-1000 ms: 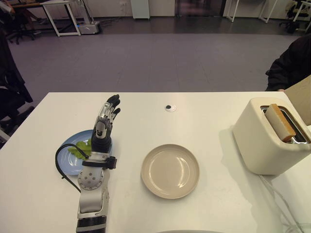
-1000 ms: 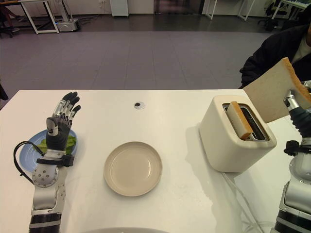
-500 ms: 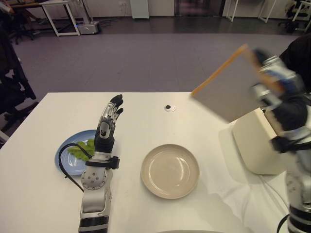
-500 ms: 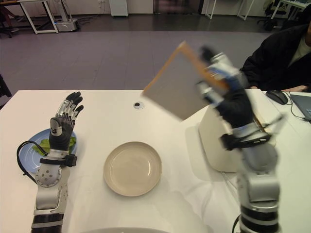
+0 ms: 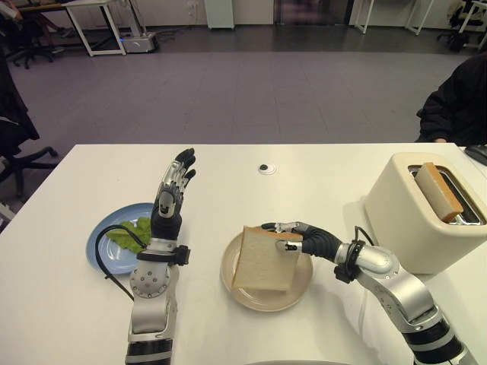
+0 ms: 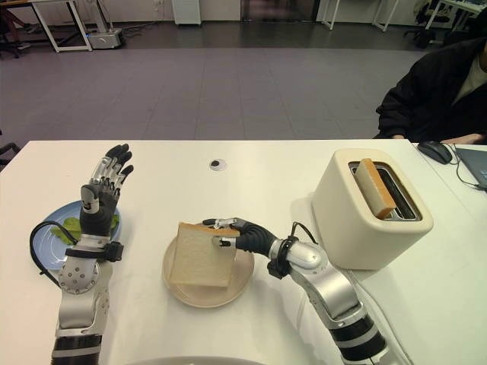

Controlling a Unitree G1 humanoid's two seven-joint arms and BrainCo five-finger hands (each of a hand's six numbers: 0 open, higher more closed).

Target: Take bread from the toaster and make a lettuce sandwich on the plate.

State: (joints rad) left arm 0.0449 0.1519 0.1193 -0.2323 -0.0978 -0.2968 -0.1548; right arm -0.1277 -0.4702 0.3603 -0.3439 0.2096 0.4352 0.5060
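We are gripping a slice of bread (image 5: 262,258) with our right hand (image 5: 313,242), its fingers (image 5: 278,226) pinching the slice at its far upper corner while the arm is reaching in low from the right across the tabletop (image 5: 319,182). The slice is leaning over the beige plate (image 5: 266,303) at the middle of the tabletop, tilted with its pale face turned up and towards us and its crust edge showing along the top. Its lower edge is sitting down inside the plate, though we cannot tell whether it is actually touching the plate. It is covering most of the left and middle of the plate and leaving the right rim bare. Our left hand (image 5: 169,199) is standing upright on the left, released and grasping nothing, its fingers stretched out and pointing away from us. It is hovering at the right edge of the blue plate (image 5: 103,255), where the lettuce (image 5: 128,234) is lying just beside the wrist. The cream toaster (image 5: 411,236) is sitting at the right side of the tabletop, well apart from the beige plate, and a second slice (image 5: 437,190) is sticking up out of one of its slots. A small black-centred disc (image 5: 265,169) is lying on the tabletop beyond the beige plate.
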